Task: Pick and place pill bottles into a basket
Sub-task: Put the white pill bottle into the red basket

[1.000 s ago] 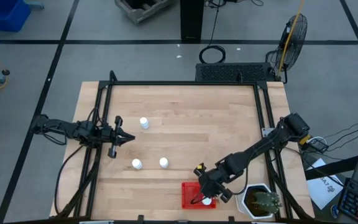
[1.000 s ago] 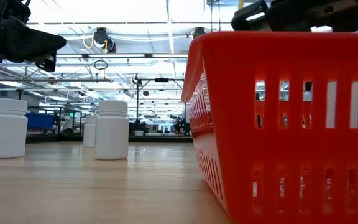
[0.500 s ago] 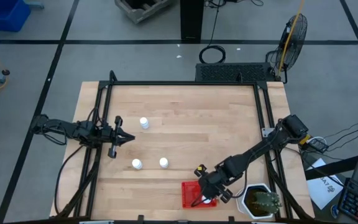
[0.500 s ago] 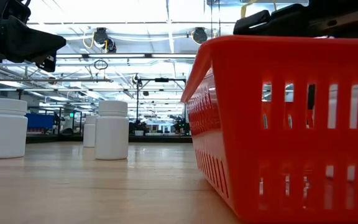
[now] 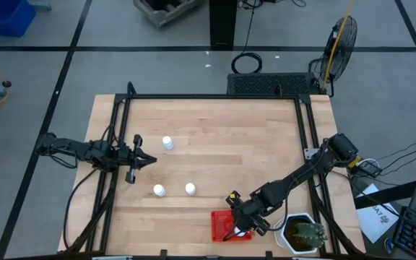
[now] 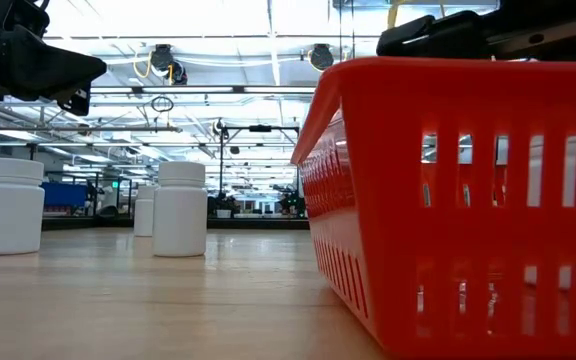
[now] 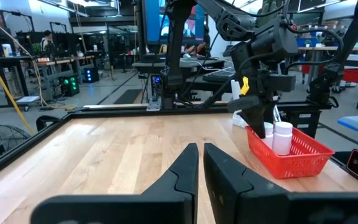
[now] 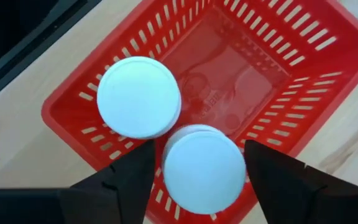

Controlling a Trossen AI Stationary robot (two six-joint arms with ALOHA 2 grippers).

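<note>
The red basket (image 5: 222,225) stands near the table's near edge; it also shows in the low view (image 6: 368,200). My right gripper (image 5: 238,230) points down into it, opening around a white pill bottle (image 8: 204,168). A second bottle (image 8: 138,96) stands upright on the basket floor beside it. Three more bottles stand on the table, one toward the far side (image 5: 167,143) and two nearer (image 5: 159,191) (image 5: 190,189). My left gripper (image 5: 150,160) hangs shut and empty above the table's left side, with its fingers nearly touching in the left wrist view (image 7: 201,146). My right gripper has the bottle between its two fingers (image 8: 135,180), which come from above and point down on opposite sides of it. The white cap (image 8: 169,171) hides whether they still touch it. The bottle is upright, inside the basket by its near wall.
A white pot with a green plant (image 5: 302,235) stands right of the basket at the near right corner. Black rails (image 5: 114,144) run along the table's left, right and far sides. Bare wood lies between the loose bottles and the basket.
My right gripper has gone down a little into the basket with the bottle, whose white now shows through the basket's lower slots in the low view. The basket has shifted slightly on the table.
</note>
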